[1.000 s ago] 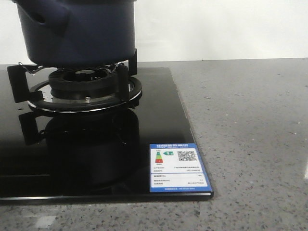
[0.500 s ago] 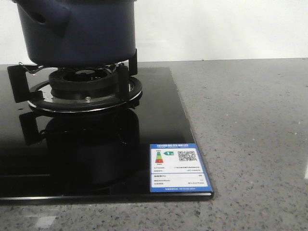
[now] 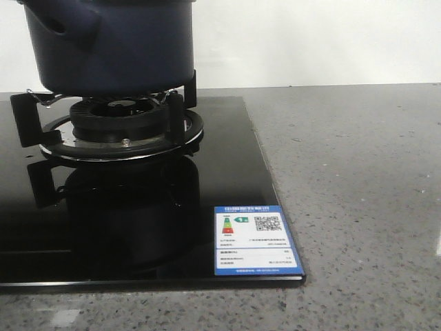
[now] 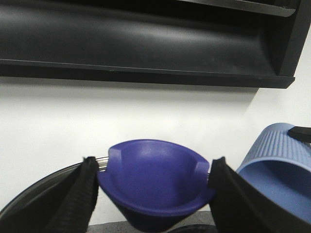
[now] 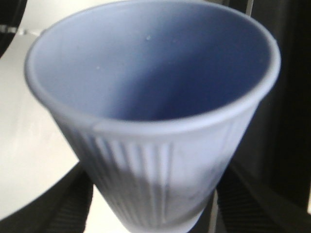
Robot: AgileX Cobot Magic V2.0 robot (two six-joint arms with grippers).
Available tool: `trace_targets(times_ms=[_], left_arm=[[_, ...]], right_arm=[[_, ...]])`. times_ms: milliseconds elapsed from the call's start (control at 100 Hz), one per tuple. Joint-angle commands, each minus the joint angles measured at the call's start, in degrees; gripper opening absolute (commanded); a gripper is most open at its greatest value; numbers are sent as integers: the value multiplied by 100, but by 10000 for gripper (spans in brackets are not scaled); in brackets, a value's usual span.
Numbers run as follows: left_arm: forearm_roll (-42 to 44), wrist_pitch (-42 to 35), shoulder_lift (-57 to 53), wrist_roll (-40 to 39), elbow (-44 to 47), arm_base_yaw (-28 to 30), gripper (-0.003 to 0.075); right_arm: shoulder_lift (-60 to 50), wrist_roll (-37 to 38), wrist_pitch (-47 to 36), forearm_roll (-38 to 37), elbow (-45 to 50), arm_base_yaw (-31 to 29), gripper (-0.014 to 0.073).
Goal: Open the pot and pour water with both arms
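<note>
The sticker (image 3: 255, 249) is too small to read. The left gripper (image 4: 153, 191) clasps a lid knob (image 4: 154, 182); the right gripper (image 5: 150, 208) clasps an empty cup (image 5: 155, 111); pot (image 3: 110, 45) contents unseen.

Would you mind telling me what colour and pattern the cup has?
The cup is light blue with vertical ribs down its sides, clearest in the right wrist view.

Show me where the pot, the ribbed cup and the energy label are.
pot (image 3: 117, 48): front view, on its dark blue side wall.
ribbed cup (image 5: 146, 179): right wrist view, on its ribbed outer wall.
energy label (image 3: 253, 241): front view, on the sticker's middle.
</note>
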Motion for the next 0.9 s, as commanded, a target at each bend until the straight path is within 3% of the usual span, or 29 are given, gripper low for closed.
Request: trace_targets(times_ms=[0,250,380,560,720,890], left_arm=[[1,-540,-135,10,-227,21,377],[1,-540,-135,10,-227,21,377],[1,-540,-135,10,-227,21,377],[1,-540,-135,10,-227,21,377],[1,-540,-135,10,-227,21,377],[1,-540,-135,10,-227,21,377]], right_arm=[[-278,555,170,-14,-242,-1,267],[-516,2332,773,286,-242,-24,267],[-782,2918,1536,1302,-242,-71,267],[-1189,2952,2333,3013,-242,-541,267],[-1796,2961,1633,4482,210,-1260,267],[-2642,3290,504,4891,1675,-1943,267]])
